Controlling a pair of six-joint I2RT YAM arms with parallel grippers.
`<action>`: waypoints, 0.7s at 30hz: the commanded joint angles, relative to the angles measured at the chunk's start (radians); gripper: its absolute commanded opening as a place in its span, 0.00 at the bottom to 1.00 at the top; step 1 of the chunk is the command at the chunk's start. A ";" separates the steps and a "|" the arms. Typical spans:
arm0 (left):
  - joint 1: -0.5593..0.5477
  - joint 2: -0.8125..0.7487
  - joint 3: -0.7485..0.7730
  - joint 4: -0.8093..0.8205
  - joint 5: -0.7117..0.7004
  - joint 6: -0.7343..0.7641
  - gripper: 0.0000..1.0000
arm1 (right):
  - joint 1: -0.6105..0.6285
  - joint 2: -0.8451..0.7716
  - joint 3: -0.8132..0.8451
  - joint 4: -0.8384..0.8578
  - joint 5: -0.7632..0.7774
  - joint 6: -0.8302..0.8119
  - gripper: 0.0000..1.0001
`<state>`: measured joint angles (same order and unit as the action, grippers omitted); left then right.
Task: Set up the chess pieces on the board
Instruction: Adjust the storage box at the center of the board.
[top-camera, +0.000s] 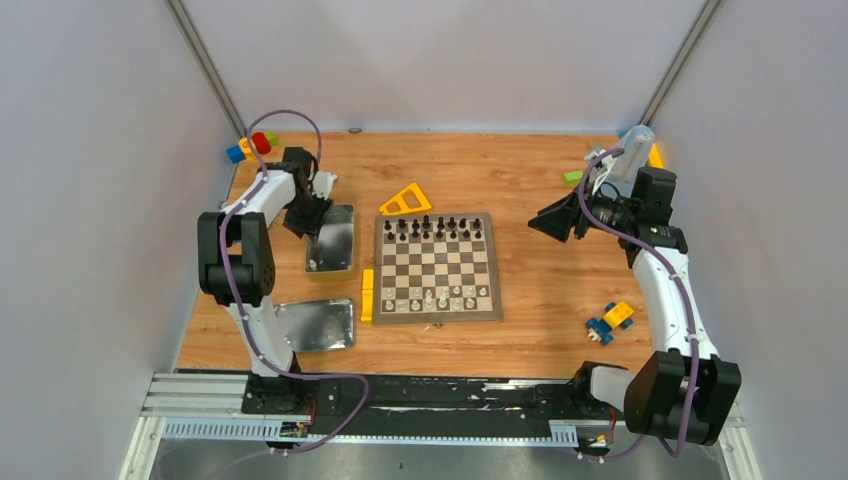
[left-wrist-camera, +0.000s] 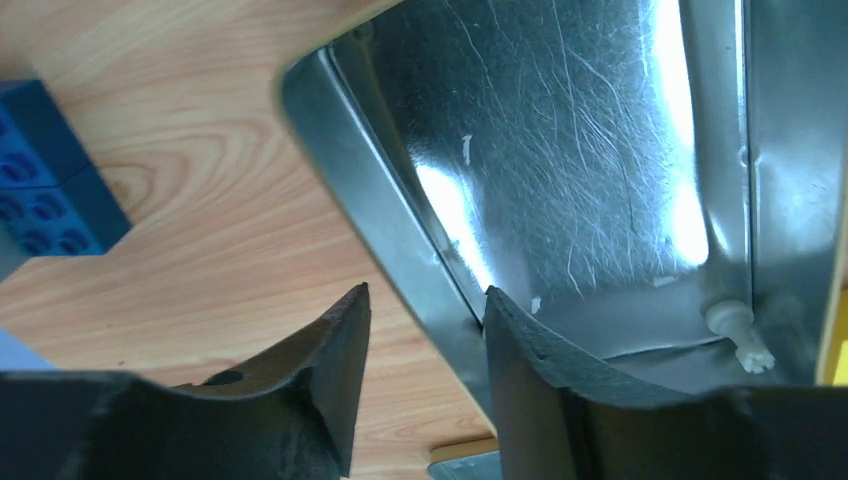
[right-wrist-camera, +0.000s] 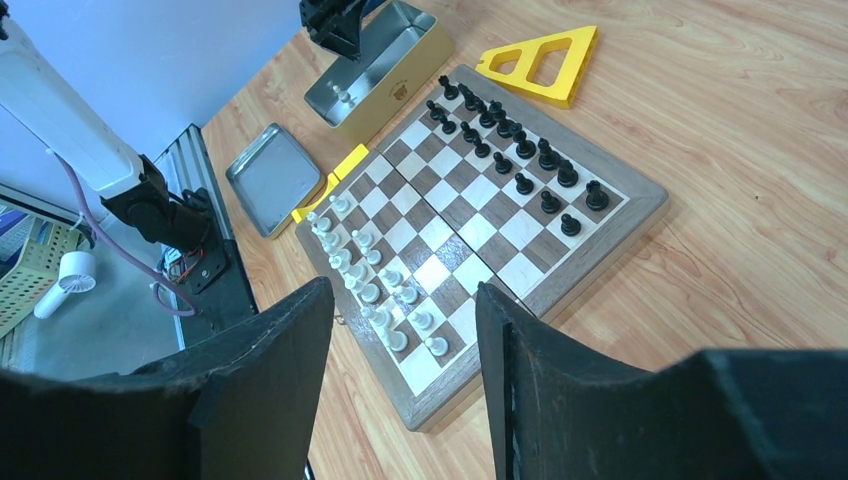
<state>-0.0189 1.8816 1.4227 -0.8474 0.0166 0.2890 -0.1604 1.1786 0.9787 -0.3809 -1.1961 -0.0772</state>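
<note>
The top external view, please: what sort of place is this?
Probably a robotics workcell: plain grey walls surround a wooden tabletop, with white robot arms on a metal rail and a checkered wooden chessboard.

From above, the chess pieces (top-camera: 437, 228) on the board (top-camera: 437, 265) are too small to tell by kind, and the fingertips of the left end effector (top-camera: 316, 228) cannot be made out over the tin (top-camera: 343, 252). At the left wrist the tin runs off the top and right edges, a blue block (left-wrist-camera: 45, 190) is cut by the left edge, and a pale piece (left-wrist-camera: 738, 330) in the tin's corner is blurred. One finger of the right end effector (right-wrist-camera: 405, 290) hides part of the board's near edge.
</note>
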 joint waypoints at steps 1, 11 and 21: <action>0.006 0.042 -0.009 0.027 -0.002 0.022 0.46 | -0.005 -0.001 0.018 0.006 -0.029 -0.032 0.56; 0.005 0.079 0.034 -0.041 0.072 0.182 0.17 | -0.004 0.016 0.020 0.001 -0.033 -0.037 0.56; -0.089 0.101 0.033 -0.079 0.007 0.517 0.16 | -0.005 0.024 0.021 -0.002 -0.033 -0.042 0.56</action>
<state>-0.0483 1.9575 1.4300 -0.8982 0.0566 0.6205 -0.1604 1.1961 0.9787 -0.3901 -1.1980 -0.0864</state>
